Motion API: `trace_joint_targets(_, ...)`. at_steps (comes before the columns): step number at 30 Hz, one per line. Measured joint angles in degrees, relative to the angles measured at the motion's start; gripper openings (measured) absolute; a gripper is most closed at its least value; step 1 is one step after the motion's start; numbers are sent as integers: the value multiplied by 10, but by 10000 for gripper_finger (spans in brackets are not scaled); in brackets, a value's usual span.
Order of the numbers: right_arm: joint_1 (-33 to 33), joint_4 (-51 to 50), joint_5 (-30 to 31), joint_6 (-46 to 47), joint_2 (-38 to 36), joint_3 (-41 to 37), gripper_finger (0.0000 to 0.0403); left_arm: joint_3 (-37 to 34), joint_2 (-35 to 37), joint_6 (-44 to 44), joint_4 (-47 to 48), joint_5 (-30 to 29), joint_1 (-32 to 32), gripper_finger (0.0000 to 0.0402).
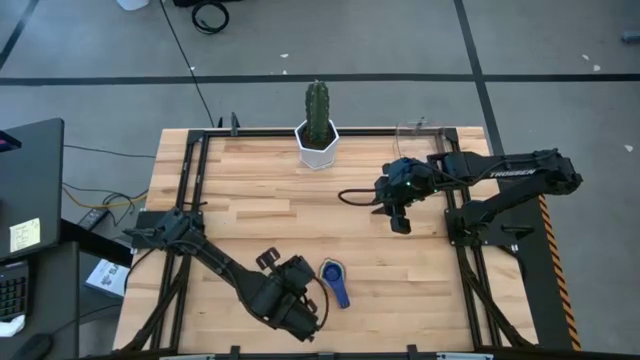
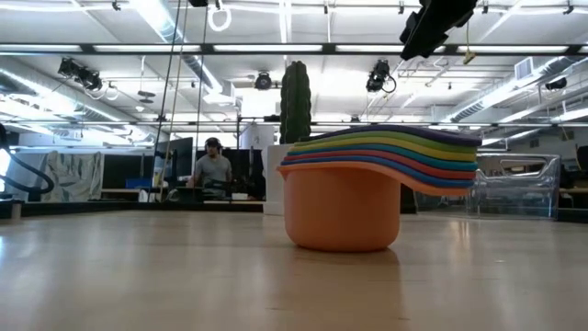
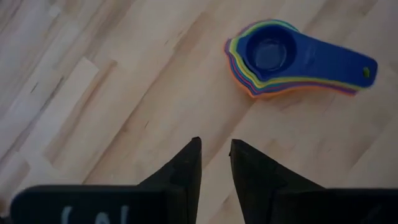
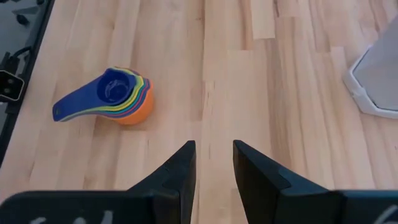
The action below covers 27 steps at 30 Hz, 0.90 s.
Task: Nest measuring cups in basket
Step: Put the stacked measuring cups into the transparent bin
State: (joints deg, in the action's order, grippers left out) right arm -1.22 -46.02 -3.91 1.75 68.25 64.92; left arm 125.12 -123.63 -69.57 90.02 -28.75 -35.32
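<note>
Nested measuring cups beside left pincer.

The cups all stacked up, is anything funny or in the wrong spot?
Yes. The measuring cups are neatly nested, blue on top and orange at the bottom, but they sit on the bare table, not in the basket, which is away at the back edge. Both grippers hang open, holding nothing.

Overhead looks straight down; low camera sits perhaps nearest the stacked cups; wrists share them.
</note>
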Motion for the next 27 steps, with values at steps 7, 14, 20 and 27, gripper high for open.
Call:
trace_joint_targets(7,-5,0,-2,1,0,0,111,0,0,31,0,2,-19,91)
trace_joint_targets(14,-4,1,-2,0,0,0,111,0,0,32,-11,2,-29,91)
trace_joint_targets(20,-4,1,-2,26,0,-1,111,0,0,32,-53,1,-26,91)
trace_joint_targets(27,-4,1,-2,26,0,-1,111,0,0,32,-159,1,-23,91)
